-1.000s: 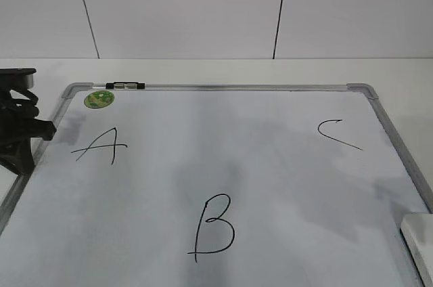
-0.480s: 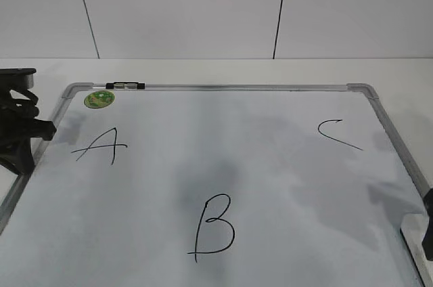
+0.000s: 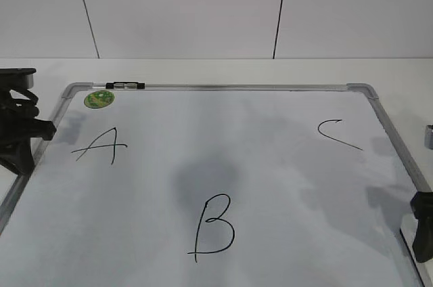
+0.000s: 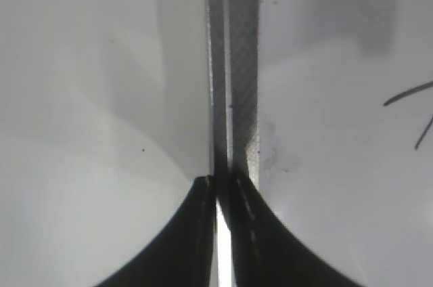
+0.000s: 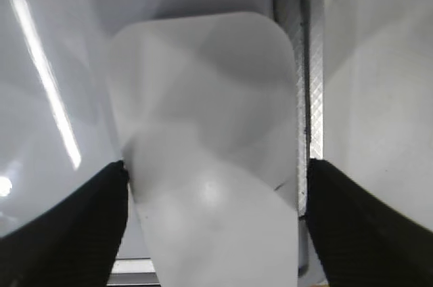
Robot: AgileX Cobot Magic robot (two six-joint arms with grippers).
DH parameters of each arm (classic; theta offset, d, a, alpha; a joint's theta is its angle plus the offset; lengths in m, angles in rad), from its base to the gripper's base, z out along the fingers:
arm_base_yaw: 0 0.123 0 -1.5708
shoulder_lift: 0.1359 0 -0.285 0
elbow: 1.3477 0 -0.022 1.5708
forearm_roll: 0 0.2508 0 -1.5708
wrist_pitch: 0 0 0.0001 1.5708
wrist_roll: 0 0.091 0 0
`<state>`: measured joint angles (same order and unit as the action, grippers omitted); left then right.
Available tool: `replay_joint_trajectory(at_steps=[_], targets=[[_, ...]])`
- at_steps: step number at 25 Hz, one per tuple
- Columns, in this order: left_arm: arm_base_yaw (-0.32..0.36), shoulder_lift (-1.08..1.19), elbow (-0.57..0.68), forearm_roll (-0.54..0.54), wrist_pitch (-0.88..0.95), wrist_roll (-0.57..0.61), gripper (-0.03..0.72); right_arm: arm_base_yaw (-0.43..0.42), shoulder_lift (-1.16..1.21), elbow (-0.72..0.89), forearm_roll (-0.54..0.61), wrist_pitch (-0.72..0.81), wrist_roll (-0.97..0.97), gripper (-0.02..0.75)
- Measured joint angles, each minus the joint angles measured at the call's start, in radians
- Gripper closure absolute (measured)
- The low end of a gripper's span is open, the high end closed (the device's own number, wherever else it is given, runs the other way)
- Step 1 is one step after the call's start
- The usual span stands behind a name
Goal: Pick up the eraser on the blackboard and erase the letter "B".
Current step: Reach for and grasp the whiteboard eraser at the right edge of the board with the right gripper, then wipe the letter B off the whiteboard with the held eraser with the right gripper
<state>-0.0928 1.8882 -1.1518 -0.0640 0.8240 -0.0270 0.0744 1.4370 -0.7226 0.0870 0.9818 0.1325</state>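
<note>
The blackboard (image 3: 223,86) lies flat on the table. The letter "B" (image 3: 213,227) is drawn at its front middle. The eraser (image 5: 210,165), a white rounded block, lies at the board's front right corner beside the frame; in the exterior view (image 3: 408,250) it is mostly hidden. My right gripper (image 5: 213,182) is open, with one finger on each side of the eraser, and it shows at the right edge of the exterior view (image 3: 423,226). My left gripper (image 4: 220,182) is shut on the board's left frame (image 4: 233,63), and it also shows in the exterior view (image 3: 24,148).
A black "A" (image 3: 100,145) is at the left of the board and a "C" (image 3: 338,135) at the right. A round green sticker (image 3: 99,99) and a small black clip (image 3: 125,85) are at the far left corner. A white wall stands behind the table.
My right gripper has come into the exterior view at the right edge and moved over the eraser, covering it. The left arm has not moved.
</note>
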Motion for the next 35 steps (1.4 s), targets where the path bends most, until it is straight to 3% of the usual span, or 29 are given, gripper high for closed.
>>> replay_joint_trajectory(at_steps=[28,35], targets=[[0.000,0.000,0.000,0.000,0.000,0.000,0.642,0.000,0.068,-0.004,-0.004,-0.012,-0.066,0.114],[0.000,0.000,0.000,0.000,0.000,0.000,0.642,0.002,0.068,-0.005,-0.004,-0.010,-0.069,0.172]])
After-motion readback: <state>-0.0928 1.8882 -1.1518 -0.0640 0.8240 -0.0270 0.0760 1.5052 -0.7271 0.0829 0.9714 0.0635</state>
